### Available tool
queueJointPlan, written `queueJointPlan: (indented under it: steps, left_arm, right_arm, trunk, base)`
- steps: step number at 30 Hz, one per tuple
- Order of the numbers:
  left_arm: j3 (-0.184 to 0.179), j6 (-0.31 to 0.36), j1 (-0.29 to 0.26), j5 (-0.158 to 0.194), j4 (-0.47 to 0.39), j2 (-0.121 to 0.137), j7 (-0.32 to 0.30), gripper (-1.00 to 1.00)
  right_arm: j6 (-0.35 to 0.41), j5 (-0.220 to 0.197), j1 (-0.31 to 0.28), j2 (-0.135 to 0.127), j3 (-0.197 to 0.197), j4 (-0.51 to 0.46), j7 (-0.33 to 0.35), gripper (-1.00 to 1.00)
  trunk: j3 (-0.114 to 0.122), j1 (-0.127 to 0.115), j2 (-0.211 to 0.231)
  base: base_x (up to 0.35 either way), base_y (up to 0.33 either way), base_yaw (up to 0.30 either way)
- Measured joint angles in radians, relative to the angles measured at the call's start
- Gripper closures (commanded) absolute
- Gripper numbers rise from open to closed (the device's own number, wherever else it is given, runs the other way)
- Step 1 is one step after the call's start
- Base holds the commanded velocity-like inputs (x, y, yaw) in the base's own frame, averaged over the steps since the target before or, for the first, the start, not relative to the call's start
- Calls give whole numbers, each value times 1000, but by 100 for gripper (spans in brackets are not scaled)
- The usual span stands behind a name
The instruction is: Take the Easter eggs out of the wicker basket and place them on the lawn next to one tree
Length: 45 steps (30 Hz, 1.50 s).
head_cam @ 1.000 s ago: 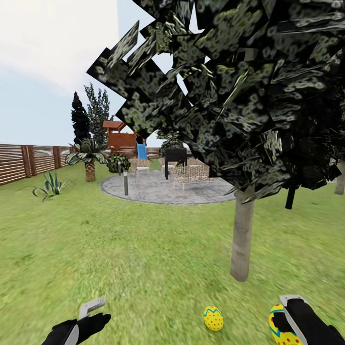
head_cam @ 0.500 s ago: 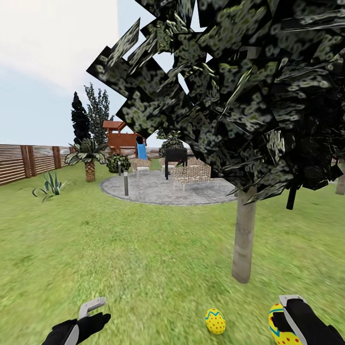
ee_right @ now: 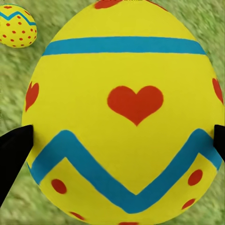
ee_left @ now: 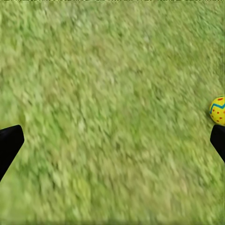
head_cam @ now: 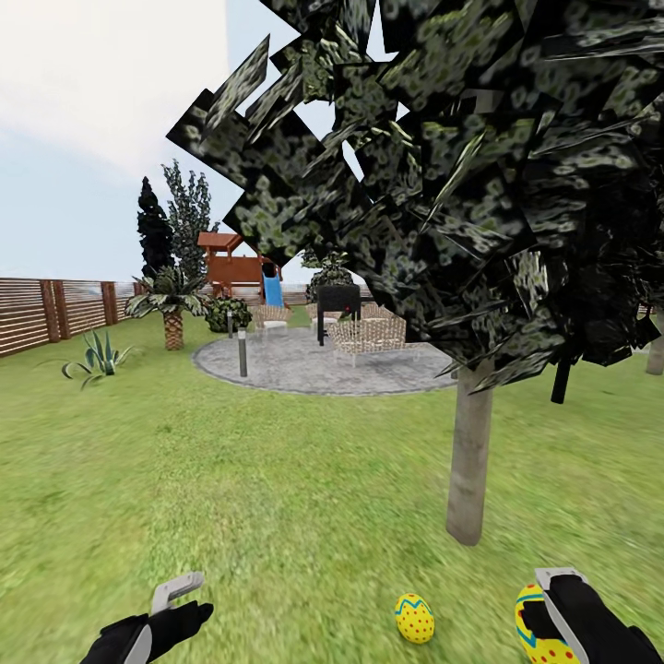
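1 egg gripped by the right gripper [head_cam: 551, 616]; 1 egg lying on the lawn [head_cam: 277, 498] by the tree [head_cam: 468, 461].

The held egg [ee_right: 123, 112] is clamped between the 2 right fingertips, 1 dark tip pressed at each flank. The loose egg [head_cam: 414, 617] is seen on grass just short of the trunk, well apart from the left gripper [head_cam: 180, 595], whose fingers are spread wide over bare grass, nothing between them.

two Easter eggs [head_cam: 414, 617] [head_cam: 539, 627], one tree [head_cam: 468, 461], two end effectors [head_cam: 180, 599] [head_cam: 553, 599]
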Motion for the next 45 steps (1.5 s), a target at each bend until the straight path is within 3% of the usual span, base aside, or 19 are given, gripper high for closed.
queueJointPlan:
  steps: [4,45]
  left_arm:
    - [1,-1,0,1,0,0,-1,-100]
    - [5,2,0,0,0,2,-2,-100]
  right_arm:
    - [0,0,0,0,0,0,0,100]
    - [-8,2,0,3,5,0,0,100]
  trunk:
    - [0,0,0]
    - [-128,157,-287]
  base:
    - [0,0,0]
    - [0,0,0]
